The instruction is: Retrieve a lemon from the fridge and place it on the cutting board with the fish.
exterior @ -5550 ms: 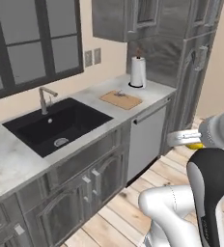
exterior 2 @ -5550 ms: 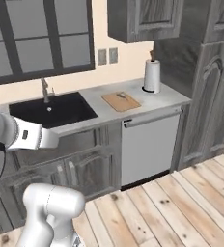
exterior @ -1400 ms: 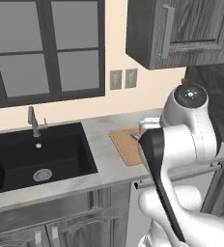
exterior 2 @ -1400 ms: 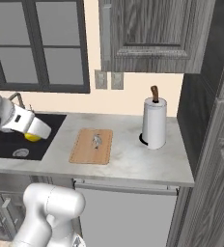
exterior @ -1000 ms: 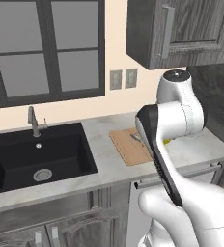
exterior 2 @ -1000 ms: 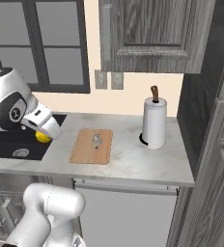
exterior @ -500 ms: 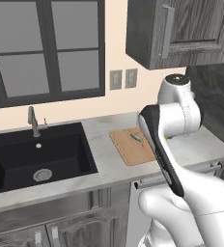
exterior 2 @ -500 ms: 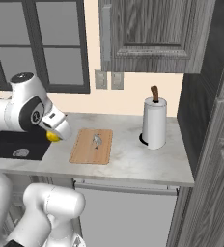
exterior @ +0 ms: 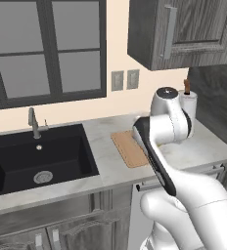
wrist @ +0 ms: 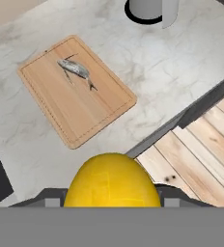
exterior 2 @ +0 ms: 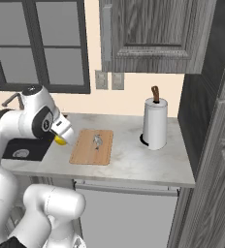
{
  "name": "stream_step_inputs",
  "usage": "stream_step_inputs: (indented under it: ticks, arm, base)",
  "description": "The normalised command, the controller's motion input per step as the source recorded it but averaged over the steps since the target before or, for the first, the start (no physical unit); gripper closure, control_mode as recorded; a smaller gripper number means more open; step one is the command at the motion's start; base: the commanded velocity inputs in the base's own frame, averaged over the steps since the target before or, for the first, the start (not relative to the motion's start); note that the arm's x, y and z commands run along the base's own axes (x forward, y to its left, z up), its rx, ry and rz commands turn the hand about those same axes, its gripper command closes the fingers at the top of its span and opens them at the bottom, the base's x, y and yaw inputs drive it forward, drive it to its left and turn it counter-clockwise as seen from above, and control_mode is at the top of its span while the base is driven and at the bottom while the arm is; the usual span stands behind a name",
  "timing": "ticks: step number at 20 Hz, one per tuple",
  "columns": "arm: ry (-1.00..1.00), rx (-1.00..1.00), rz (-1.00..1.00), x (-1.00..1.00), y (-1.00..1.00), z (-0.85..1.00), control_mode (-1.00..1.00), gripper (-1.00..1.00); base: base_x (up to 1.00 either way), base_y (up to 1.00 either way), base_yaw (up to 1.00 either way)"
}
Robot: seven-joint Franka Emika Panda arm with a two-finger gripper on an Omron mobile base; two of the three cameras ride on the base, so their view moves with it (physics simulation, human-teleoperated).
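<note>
My gripper (exterior 2: 62,139) is shut on the yellow lemon (exterior 2: 59,141) and holds it in the air over the counter, just in front of the cutting board (exterior 2: 88,152). In the hand view the lemon (wrist: 111,178) sits between the fingertips of the gripper (wrist: 111,198). Below and beyond it lies the light wooden cutting board (wrist: 80,111), with the small silvery fish (wrist: 75,70) near its far end. The fish (exterior 2: 98,141) lies flat on the board. In the left base view my arm covers part of the cutting board (exterior: 126,149). The fridge is out of view.
A paper towel roll (exterior 2: 155,124) stands on the counter right of the board. The black sink (exterior: 37,156) with its faucet (exterior: 34,122) lies to the left. Dark wall cabinets (exterior 2: 148,34) hang overhead. The counter's front edge and the wood floor (wrist: 201,144) show past the board.
My arm has moved forward, carrying the lemon close to the front side of the cutting board. The fish and the board have not moved.
</note>
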Motion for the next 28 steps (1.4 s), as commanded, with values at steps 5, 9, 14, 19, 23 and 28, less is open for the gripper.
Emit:
stream_step_inputs:
  ticks: [5,9,14,19,23,28]
  arm:
    - [0.00,0.03,-0.12,0.30,0.10,-0.40,-1.00,1.00]
    - [0.03,0.09,-0.11,0.47,0.00,-0.15,-1.00,1.00]
    - [0.06,0.08,-0.07,0.48,0.00,-0.14,-1.00,1.00]
    - [0.04,0.04,-0.05,0.34,0.00,-0.23,-1.00,1.00]
    - [0.00,0.00,-0.05,0.26,0.00,-0.39,-1.00,1.00]
    - [0.03,0.00,-0.06,0.28,0.00,-0.30,-1.00,1.00]
  base:
    - [0.00,0.00,0.00]
    - [0.00,0.00,0.00]
    - [0.00,0.00,0.00]
    - [0.00,0.00,0.00]
    - [0.00,0.00,0.00]
    - [0.00,0.00,0.00]
